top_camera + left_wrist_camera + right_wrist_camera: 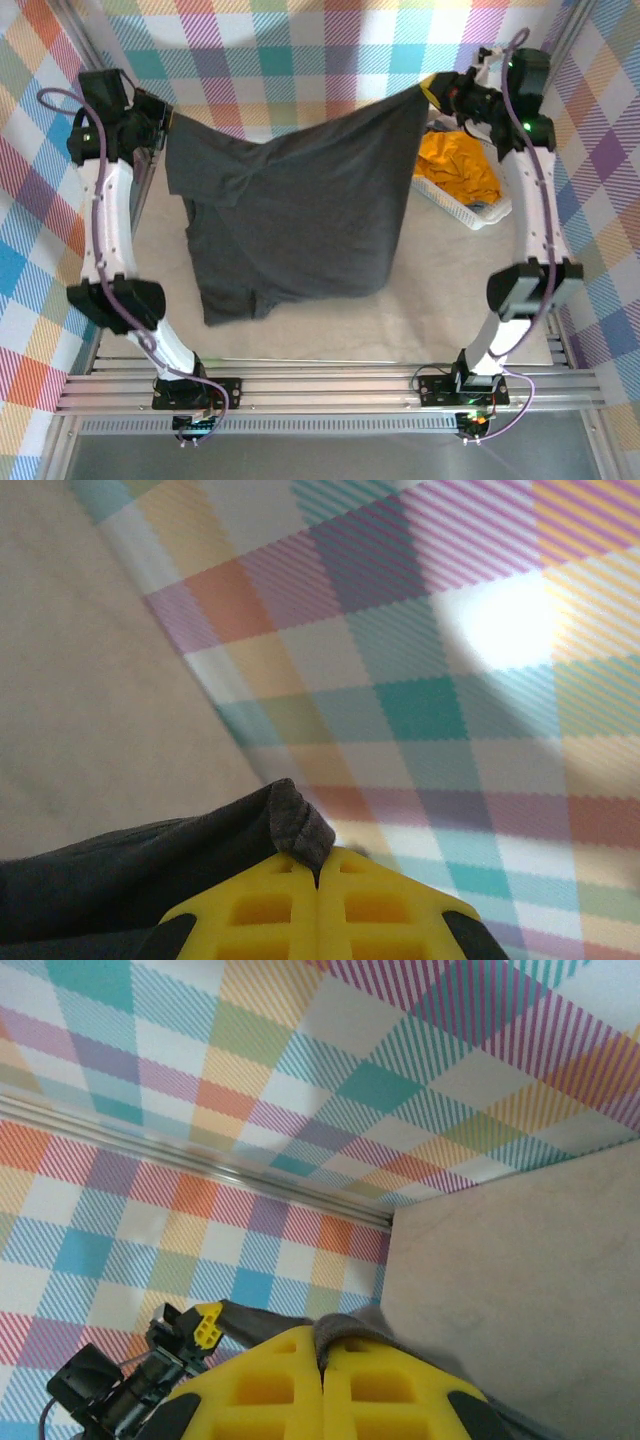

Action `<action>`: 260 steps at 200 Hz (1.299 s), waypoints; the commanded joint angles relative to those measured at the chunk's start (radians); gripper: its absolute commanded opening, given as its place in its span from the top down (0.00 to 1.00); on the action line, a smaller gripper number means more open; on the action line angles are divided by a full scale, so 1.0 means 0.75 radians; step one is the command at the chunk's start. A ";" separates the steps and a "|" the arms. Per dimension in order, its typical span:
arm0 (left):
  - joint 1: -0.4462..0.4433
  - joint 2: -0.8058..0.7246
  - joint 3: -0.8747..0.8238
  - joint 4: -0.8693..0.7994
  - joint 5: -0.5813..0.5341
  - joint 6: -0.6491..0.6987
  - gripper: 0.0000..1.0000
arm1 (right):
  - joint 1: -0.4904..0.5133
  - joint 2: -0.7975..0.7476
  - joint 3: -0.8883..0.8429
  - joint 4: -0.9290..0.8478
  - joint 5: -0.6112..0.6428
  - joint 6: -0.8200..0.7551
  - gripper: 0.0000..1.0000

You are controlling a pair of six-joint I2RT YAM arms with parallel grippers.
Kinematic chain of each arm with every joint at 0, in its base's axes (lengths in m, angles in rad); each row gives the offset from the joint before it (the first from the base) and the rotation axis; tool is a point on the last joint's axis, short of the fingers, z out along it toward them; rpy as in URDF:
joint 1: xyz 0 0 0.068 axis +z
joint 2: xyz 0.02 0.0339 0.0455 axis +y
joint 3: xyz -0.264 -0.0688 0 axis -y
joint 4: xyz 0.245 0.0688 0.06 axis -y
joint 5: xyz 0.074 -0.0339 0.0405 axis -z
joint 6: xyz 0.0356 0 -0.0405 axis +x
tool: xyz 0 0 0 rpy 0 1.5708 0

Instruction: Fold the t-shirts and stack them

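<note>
A large dark charcoal grey t-shirt [290, 215] hangs spread in the air between both arms, its lower part drooping toward the table. My left gripper [160, 125] is shut on its far left corner; in the left wrist view the yellow fingers [265, 905] pinch a fold of the grey t-shirt [290, 820]. At the far right my right gripper [438, 92] is shut on the other corner, with grey t-shirt cloth [345, 1332] squeezed between the yellow fingers [270, 1385]. A mustard orange-yellow t-shirt [458, 165] lies crumpled in the basket.
The white lattice basket [470, 212] stands at the right, beside the right arm. A beige table mat [440, 290] covers the work surface. Checked walls [300, 50] close in the back and sides. The left gripper [205, 1325] shows small in the right wrist view.
</note>
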 commanded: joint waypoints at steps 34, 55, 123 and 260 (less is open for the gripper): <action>0.102 0.154 0.775 0.091 0.105 -0.137 1.00 | -0.053 0.427 1.042 -0.205 0.008 0.141 1.00; 0.106 0.006 0.722 -0.008 0.068 -0.086 1.00 | -0.057 0.311 0.884 -0.225 0.022 0.081 1.00; 0.094 -0.896 -1.137 0.139 0.112 -0.046 0.68 | -0.052 -0.475 -0.810 -0.093 0.182 -0.146 0.88; -0.058 -0.891 -1.948 0.258 -0.010 0.129 0.58 | 0.557 -0.428 -1.587 0.185 0.617 -0.273 0.65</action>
